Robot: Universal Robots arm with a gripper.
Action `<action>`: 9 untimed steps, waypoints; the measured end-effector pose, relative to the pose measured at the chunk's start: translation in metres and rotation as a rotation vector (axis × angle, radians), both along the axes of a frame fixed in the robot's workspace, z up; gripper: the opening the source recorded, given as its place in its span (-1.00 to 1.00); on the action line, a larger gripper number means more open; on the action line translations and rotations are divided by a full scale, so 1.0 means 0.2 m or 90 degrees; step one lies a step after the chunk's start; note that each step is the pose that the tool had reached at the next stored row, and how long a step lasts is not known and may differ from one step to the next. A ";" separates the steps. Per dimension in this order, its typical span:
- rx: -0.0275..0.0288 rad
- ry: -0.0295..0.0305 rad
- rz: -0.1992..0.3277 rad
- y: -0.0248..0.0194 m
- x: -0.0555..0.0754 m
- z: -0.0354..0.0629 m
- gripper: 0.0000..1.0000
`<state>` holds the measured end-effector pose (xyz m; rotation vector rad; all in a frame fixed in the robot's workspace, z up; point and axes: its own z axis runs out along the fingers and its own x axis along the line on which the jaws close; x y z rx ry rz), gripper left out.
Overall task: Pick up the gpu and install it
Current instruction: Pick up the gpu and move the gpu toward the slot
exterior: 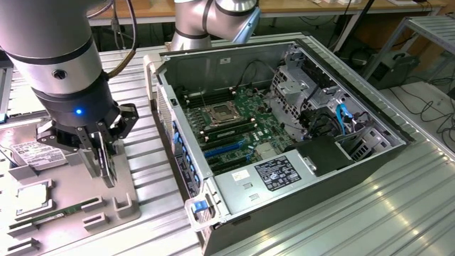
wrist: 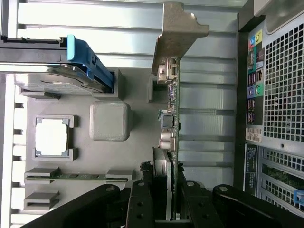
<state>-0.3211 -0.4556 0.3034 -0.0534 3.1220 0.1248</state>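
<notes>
**Gripper** (exterior: 99, 151) (wrist: 164, 192): jaws partly closed, pinching the gpu (exterior: 107, 160) (wrist: 174, 118) by its two faces.

**Gpu:** held on edge over the grey tray (exterior: 131, 189) (wrist: 137, 152), silver bracket (wrist: 176, 33) at the end away from the gripper. Whether its lower edge touches the tray cannot be told.

**On the tray:** hard drive (exterior: 39, 154) (wrist: 47, 81), processor chip (exterior: 32, 195) (wrist: 51, 137) and memory stick (exterior: 61, 213) (wrist: 76, 176), each in its own holder, all apart from the gpu.

**Beside the tray:** open computer case (exterior: 213, 66) (wrist: 285, 95), lying on its side, motherboard (exterior: 242, 125) exposed.
</notes>
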 end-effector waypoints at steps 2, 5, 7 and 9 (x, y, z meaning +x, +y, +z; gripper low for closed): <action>0.0000 0.0000 0.000 0.000 0.00 0.012 -0.44; 0.0000 0.0000 0.000 0.000 0.00 0.029 -0.44; 0.0000 0.0000 0.000 0.000 0.00 0.039 -0.44; 0.0000 0.0001 0.000 0.000 0.00 0.048 -0.44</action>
